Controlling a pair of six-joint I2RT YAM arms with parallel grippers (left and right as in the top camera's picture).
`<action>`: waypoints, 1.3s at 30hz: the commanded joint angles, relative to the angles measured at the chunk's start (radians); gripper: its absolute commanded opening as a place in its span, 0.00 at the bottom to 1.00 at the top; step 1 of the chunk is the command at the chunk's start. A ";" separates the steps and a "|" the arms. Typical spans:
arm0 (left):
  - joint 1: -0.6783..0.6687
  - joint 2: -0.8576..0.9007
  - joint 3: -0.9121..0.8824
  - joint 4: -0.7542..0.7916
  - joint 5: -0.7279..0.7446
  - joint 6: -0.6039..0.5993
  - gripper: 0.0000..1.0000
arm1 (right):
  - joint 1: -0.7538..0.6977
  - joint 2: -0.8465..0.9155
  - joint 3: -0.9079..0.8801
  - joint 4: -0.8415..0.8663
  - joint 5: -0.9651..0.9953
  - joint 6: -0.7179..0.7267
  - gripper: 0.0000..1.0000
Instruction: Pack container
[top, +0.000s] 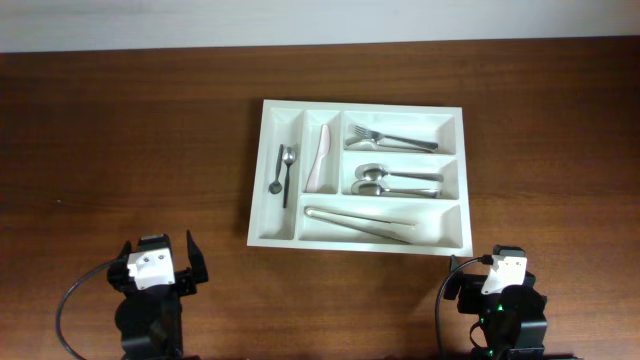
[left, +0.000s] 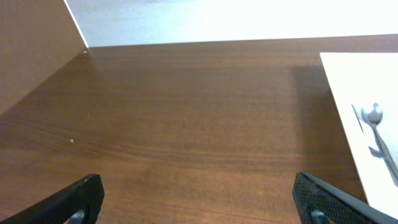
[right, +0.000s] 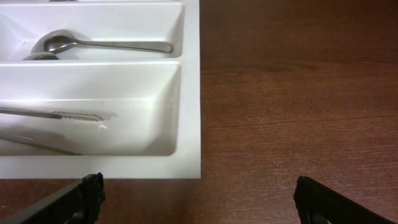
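Observation:
The white container lies in the middle of the table. Its two narrow compartments hold a small spoon with a dark-handled utensil and a pale knife. Its wide compartments hold forks, spoons and tongs. My left gripper is open and empty over bare wood, left of the container. My right gripper is open and empty just in front of the container's near right corner, where tongs and a spoon show.
The dark wooden table spreads around the container. A pale wall runs along the far edge. Both arm bases sit at the near edge, the left base and the right base.

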 joint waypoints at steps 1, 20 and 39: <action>-0.006 -0.044 -0.045 0.011 0.011 -0.005 0.99 | -0.005 -0.010 -0.008 0.002 -0.005 -0.007 0.99; -0.093 -0.151 -0.087 0.015 0.008 -0.005 0.99 | -0.005 -0.010 -0.008 0.002 -0.005 -0.007 0.99; -0.093 -0.151 -0.087 0.015 0.008 -0.005 0.99 | -0.005 -0.010 -0.008 0.002 -0.005 -0.008 0.99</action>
